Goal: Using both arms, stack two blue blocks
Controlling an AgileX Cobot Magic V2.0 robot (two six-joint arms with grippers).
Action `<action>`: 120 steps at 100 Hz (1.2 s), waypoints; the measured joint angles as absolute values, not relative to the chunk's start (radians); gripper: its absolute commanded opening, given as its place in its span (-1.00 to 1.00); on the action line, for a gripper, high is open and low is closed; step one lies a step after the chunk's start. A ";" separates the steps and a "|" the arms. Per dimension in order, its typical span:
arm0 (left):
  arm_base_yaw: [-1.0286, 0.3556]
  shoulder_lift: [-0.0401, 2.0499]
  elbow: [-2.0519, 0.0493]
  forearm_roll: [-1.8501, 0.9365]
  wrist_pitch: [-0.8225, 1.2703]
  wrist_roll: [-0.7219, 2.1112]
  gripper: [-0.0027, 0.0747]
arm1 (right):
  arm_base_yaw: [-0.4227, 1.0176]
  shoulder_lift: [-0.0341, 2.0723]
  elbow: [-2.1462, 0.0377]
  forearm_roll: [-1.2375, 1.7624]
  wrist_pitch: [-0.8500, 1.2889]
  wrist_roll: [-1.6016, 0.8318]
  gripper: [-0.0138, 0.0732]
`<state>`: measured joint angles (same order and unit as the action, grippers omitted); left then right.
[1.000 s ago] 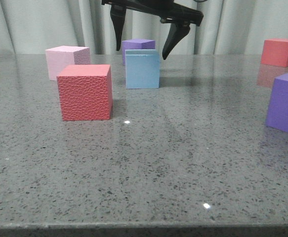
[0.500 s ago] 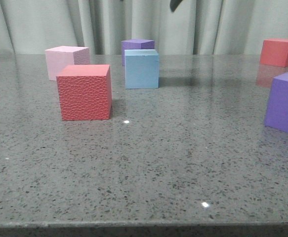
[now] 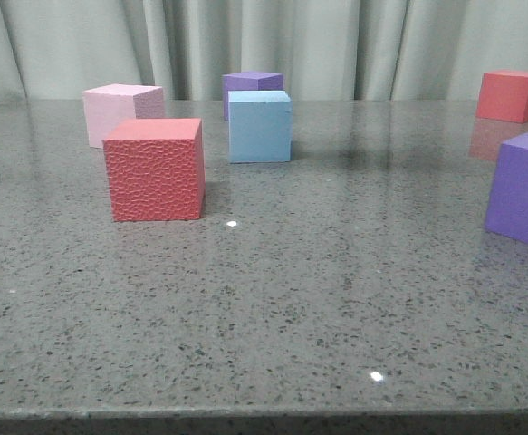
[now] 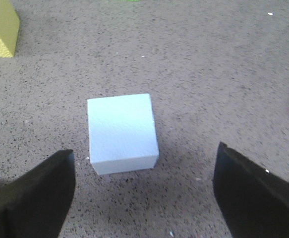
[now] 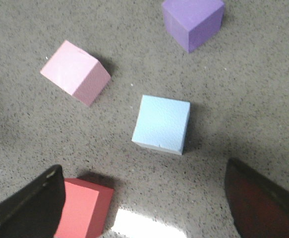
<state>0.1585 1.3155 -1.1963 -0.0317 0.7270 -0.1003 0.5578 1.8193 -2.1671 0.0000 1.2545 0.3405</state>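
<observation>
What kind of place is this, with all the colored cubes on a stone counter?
Probably a robot test bench, not a home: plain foam-like cubes such as a blue block and a red cube sit spaced on a speckled grey tabletop before a plain curtain.

Left hand (image 4: 142,196) fingers (image 4: 30,198) are matte black wedges (right hand (image 5: 144,201) alike, reddish sheen).

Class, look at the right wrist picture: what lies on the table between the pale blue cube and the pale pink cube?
Nothing: in the right wrist view only bare grey table separates the blue cube from the pink cube.
</observation>
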 measured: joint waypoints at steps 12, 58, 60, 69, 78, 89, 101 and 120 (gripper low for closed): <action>0.184 1.392 -1.251 -0.060 0.758 -0.100 0.49 | 0.558 1.803 -2.124 0.000 1.253 0.340 0.80; 0.188 1.618 -1.440 -0.071 0.857 -0.100 0.49 | 0.558 1.795 -2.059 0.000 1.230 0.330 0.80; 0.188 1.621 -1.442 -0.071 0.857 -0.100 0.49 | 0.558 1.795 -2.059 0.000 1.230 0.330 0.80; 0.189 1.644 -1.446 -0.071 0.864 -0.100 0.49 | 0.558 1.795 -2.059 0.000 1.230 0.328 0.80; 0.191 1.666 -1.446 -0.071 0.867 -0.098 0.49 | 0.558 1.795 -2.059 0.000 1.230 0.328 0.80; 0.193 1.685 -1.446 -0.071 0.867 -0.098 0.49 | 0.558 1.795 -2.059 0.000 1.230 0.328 0.80; 0.193 1.699 -1.446 -0.069 0.867 -0.098 0.49 | 0.558 1.795 -2.059 0.000 1.230 0.328 0.80; 0.193 1.734 -1.448 -0.069 0.867 -0.098 0.49 | 0.558 1.795 -2.059 0.000 1.230 0.328 0.80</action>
<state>0.1926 1.7343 -1.4481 -0.0688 0.8674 -0.0984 0.5578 1.7955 -2.0594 0.0000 1.2296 0.3283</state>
